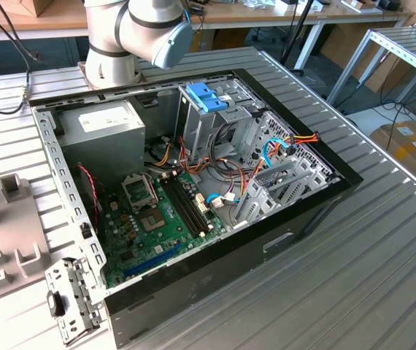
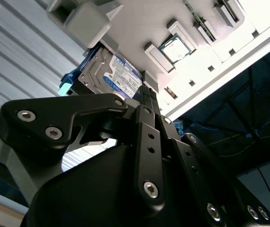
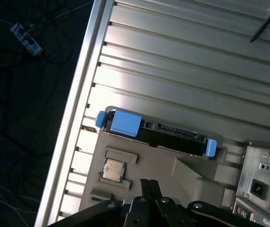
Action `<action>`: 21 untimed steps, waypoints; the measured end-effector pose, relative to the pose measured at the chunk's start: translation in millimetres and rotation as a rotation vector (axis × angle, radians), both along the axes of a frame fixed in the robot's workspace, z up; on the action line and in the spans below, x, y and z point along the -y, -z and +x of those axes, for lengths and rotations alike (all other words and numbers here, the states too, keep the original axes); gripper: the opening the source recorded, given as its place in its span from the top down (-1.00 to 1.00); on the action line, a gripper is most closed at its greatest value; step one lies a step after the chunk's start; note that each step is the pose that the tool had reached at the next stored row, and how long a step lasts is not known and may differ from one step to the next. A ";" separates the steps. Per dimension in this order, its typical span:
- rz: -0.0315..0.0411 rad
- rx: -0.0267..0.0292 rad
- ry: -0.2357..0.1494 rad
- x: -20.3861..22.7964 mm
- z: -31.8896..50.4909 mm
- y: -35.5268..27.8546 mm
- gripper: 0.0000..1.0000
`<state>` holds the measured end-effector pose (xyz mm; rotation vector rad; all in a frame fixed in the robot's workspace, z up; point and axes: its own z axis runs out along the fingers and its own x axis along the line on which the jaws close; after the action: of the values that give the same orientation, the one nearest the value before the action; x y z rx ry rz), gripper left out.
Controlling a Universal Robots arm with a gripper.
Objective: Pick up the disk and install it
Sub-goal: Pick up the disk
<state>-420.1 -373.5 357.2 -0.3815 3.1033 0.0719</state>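
We see the case (image 1: 281, 240) lying open on the table (image 1: 339, 292), with the arm (image 1: 139, 33) standing behind it. Inside the case, the power supply (image 1: 102, 135) sits at the exterior view's left rear, the motherboard (image 1: 149, 226) in front of it, and the drive cage (image 1: 208, 117) to their right. A fixture (image 1: 4, 226) lies on the table left of the case. In the first wrist view we find the disk (image 3: 173, 136) on edge in the fixture's slot, a chip (image 3: 113, 170) just beside it, and the gripper (image 3: 144, 183) near both.

Dark disk (image 2: 93, 78) with white-and-blue label (image 2: 125, 75), blue rails (image 3: 211, 147), black claw (image 2: 148, 94), green motherboard (image 1: 157, 233), grey ribbed table (image 1: 383, 240).
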 end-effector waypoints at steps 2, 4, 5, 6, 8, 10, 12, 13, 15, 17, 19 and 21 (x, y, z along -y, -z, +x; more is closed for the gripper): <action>0.0000 0.0000 -0.009 0.0 0.0 0.0 0.79; 0.0000 0.0001 -0.019 0.0 0.0 0.1 0.79; 0.0000 0.0000 -0.022 0.0 0.0 0.1 0.79; 0.0000 0.0000 -0.029 0.0 0.0 0.1 0.79; 0.0000 0.0000 -0.046 0.0 0.0 0.2 0.79; 0.0000 0.0000 -0.059 0.0 0.0 0.3 0.79; 0.0000 0.0000 -0.067 0.0 0.0 0.3 0.79; 0.0000 0.0000 -0.073 0.0 0.0 0.4 0.79; 0.0000 0.0001 -0.081 0.0 0.1 0.4 0.79; 0.0000 0.0000 -0.096 0.0 0.1 0.5 0.79; 0.0000 0.0000 -0.105 0.0 0.1 0.6 0.79; 0.0000 0.0001 -0.125 0.0 0.1 0.7 0.79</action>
<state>-420.1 -373.5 356.5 -0.5744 3.0763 0.0732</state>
